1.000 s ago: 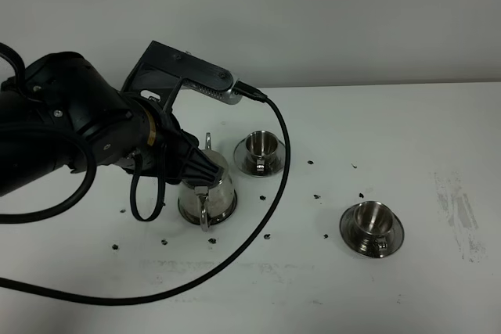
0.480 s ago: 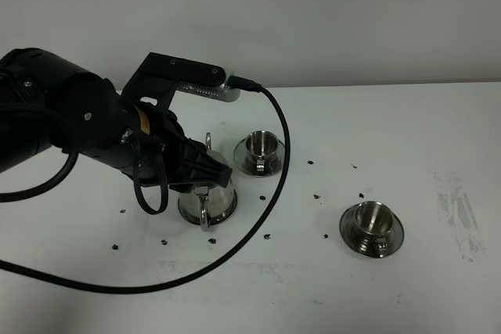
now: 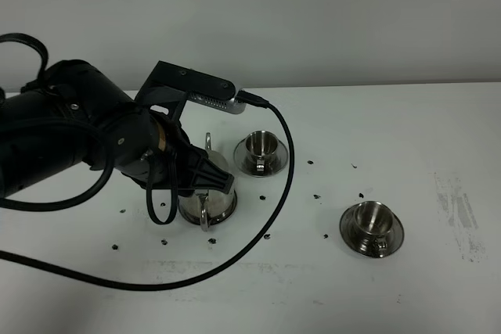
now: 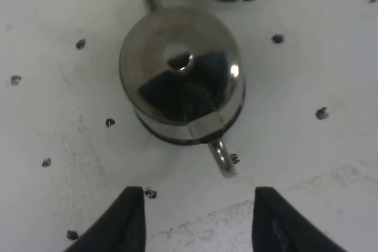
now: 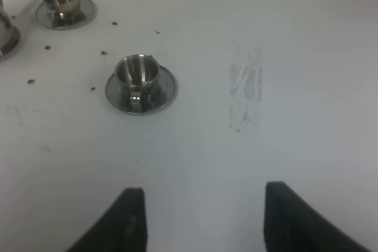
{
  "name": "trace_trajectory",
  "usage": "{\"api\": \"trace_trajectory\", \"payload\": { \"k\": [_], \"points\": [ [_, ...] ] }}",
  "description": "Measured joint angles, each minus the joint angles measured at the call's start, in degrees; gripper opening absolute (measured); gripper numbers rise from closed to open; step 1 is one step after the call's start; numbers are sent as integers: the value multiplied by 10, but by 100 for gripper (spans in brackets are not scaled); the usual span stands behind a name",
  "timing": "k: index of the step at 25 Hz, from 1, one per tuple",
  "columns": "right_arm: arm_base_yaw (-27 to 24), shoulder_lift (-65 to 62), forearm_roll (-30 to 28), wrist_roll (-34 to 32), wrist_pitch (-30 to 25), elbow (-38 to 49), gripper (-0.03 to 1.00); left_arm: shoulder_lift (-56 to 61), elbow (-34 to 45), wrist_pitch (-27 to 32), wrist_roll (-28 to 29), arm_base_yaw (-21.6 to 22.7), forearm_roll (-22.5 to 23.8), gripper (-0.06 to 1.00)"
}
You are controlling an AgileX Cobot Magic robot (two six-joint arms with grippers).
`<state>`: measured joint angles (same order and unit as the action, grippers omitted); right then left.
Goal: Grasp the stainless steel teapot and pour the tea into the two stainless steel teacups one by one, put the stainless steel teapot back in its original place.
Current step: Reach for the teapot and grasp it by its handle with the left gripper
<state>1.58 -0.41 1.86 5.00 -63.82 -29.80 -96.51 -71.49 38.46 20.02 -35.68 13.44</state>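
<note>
The stainless steel teapot [image 3: 210,195] stands upright on the table, left of centre, with its loop handle [image 4: 222,156] towards the front edge. In the left wrist view my left gripper [image 4: 198,221] hovers above the domed lid [image 4: 180,69]. It is open, nothing is between its fingers, and its tips are still well above the handle. One teacup [image 3: 259,149] on its saucer sits right behind the pot. The other teacup [image 3: 371,223] stands further right and nearer the front. A dark rim shows under the pot's base; I cannot tell whether it is a saucer. My right gripper [image 5: 204,219] is open above bare table.
A black cable [image 3: 278,170] loops from the left arm across the table between the two cups. Small dark specks [image 3: 317,195] lie scattered around the vessels. A scuffed patch [image 3: 462,213] marks the table at the right.
The left arm's body and camera bracket have shifted slightly to the right and down, while its gripper stays over the teapot. Teapot and cups have not moved.
</note>
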Motion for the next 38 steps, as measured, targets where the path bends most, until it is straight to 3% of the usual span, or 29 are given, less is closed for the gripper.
{"api": "trace_trajectory", "payload": {
  "k": [8, 21, 38],
  "points": [
    [0, 0, -7, -3, 0, 0, 43, -55, 0, -10, 44, -10, 22, 43],
    [0, 0, -23, -3, 1, 0, 43, -98, 25, -90, 133, -10, 28, 43],
    [0, 0, -26, -3, 1, 0, 43, -109, 31, -78, 252, -15, 41, 43]
  ]
}}
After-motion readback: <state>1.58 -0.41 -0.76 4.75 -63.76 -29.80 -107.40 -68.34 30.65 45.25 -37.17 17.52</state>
